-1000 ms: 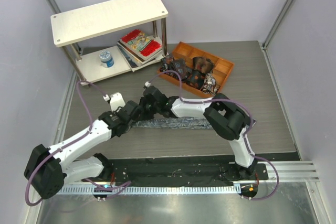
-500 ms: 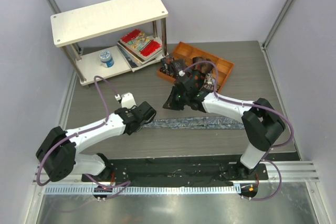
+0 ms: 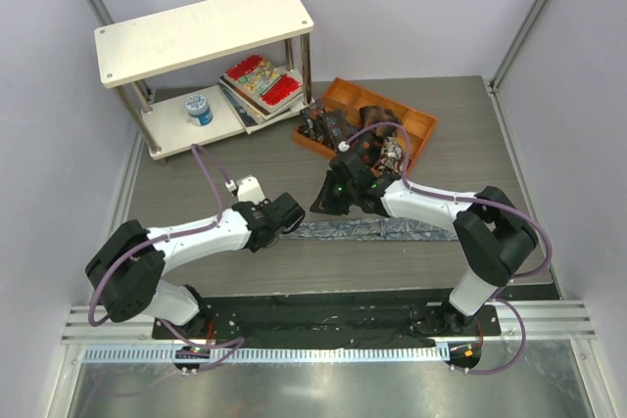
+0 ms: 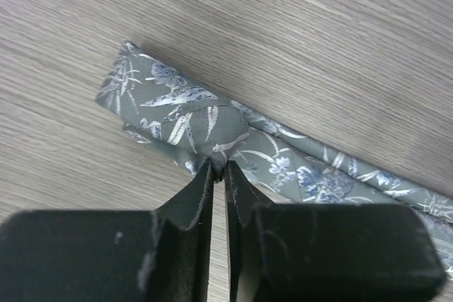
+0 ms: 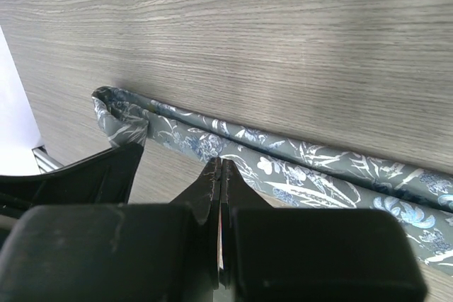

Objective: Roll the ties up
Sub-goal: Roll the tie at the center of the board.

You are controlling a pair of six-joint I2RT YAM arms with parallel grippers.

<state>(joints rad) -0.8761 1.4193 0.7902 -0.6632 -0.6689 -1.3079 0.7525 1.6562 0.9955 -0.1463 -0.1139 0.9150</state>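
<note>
At mid-frame, tie: long grey-blue fabric necktie with a pale leaf print (image 3: 392, 229), flat on the grey wood-grain bench (image 3: 509, 173).
Long axis: left to right across the top view.
Left end effector (image 4: 218, 167): clenched on a pucker of the tie's folded left end, with the strip trailing off to the right.
Right end effector (image 5: 219, 164): pressed shut, nothing visible between its fingers, just above the tie's left part.
Nearer arm: left.
Coming move (judged): roll rightward along the axis.
</note>
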